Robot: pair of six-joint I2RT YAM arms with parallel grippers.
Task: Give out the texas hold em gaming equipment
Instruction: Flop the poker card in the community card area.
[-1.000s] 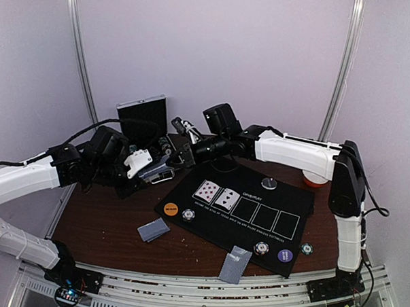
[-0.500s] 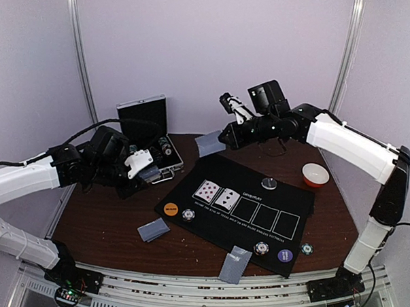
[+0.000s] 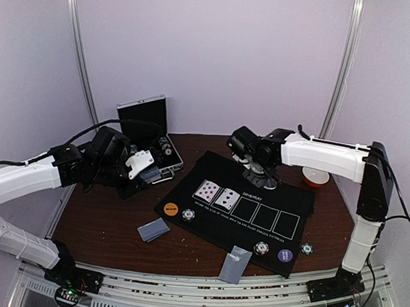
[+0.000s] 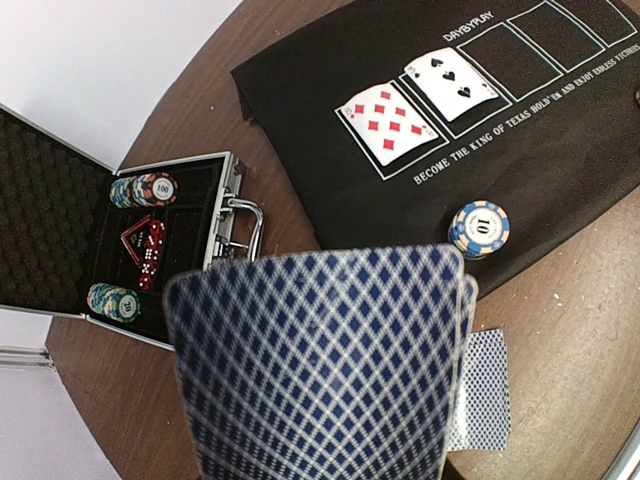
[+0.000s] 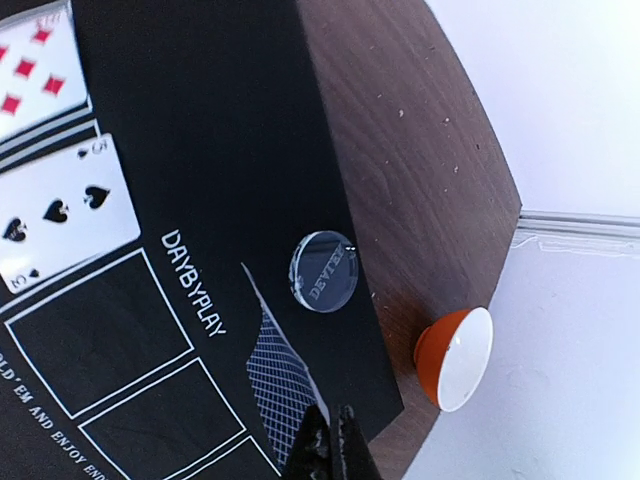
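My left gripper [image 3: 144, 167] is shut on a deck of blue-backed playing cards [image 4: 320, 365], held above the table's left side; the deck hides its fingers in the left wrist view. My right gripper [image 5: 332, 438] is shut on one edge of a single face-down card [image 5: 280, 382], low over the back of the black mat [image 3: 285, 198] beside the clear dealer button [image 5: 323, 272]. Two face-up cards [image 3: 215, 192] fill the mat's first two rectangles. Two small face-down piles [image 3: 153, 229] [image 3: 235, 263] lie near the front edge. Chips [image 3: 188, 214] [image 3: 261, 248] [image 3: 306, 249], an orange button [image 3: 170, 208] and a purple button [image 3: 285, 255] sit around the mat.
An open metal case [image 4: 185, 210] holding chip stacks and red dice stands at the back left, just beyond my left gripper. An orange-and-white bowl [image 3: 316, 176] sits at the back right, off the mat's corner. The brown table [image 3: 106, 224] is straight-edged.
My right arm drew a card from the deck at the left, swung up and right, and came down over the mat's back. The left arm and deck stayed put.
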